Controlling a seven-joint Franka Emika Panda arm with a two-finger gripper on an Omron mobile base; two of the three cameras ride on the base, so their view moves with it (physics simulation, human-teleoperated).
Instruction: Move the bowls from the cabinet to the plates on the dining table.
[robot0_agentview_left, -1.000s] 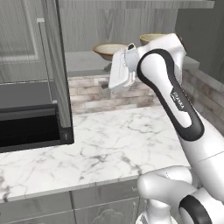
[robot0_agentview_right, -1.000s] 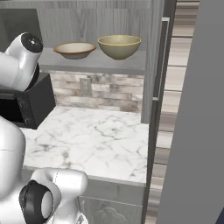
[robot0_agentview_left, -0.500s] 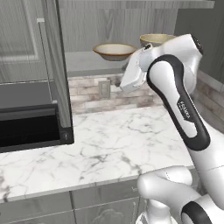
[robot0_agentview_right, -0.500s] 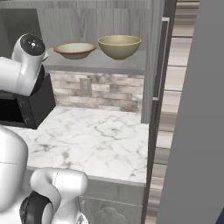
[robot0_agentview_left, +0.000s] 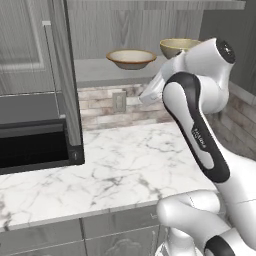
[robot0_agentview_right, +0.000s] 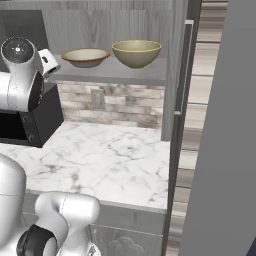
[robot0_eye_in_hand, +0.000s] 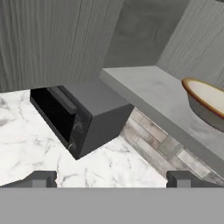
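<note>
Two bowls stand on the cabinet shelf (robot0_agentview_left: 95, 70): a shallow off-white bowl (robot0_agentview_left: 131, 58) with a brown rim on the left and a deeper olive-tan bowl (robot0_agentview_left: 176, 47) on the right, partly behind my arm. Both also show from the right side, the shallow bowl (robot0_agentview_right: 85, 56) and the deeper bowl (robot0_agentview_right: 136, 52). My gripper (robot0_eye_in_hand: 112, 179) is open with nothing between its fingertips (robot0_eye_in_hand: 43, 178). It hovers in front of and a little below the shelf edge, left of the shallow bowl (robot0_eye_in_hand: 208, 103). The plates and the dining table are out of view.
A black microwave (robot0_eye_in_hand: 83, 118) sits on the marble counter (robot0_agentview_left: 120, 170) under the shelf, to the left. The open cabinet doors (robot0_agentview_left: 62, 75) (robot0_agentview_right: 182, 75) flank the shelf. A tiled backsplash with an outlet (robot0_agentview_left: 118, 101) runs behind the counter.
My arm has swung to the right and the hand has turned, so the shallow bowl is uncovered in the left base view. The jaws stayed open and the bowls have not moved.
</note>
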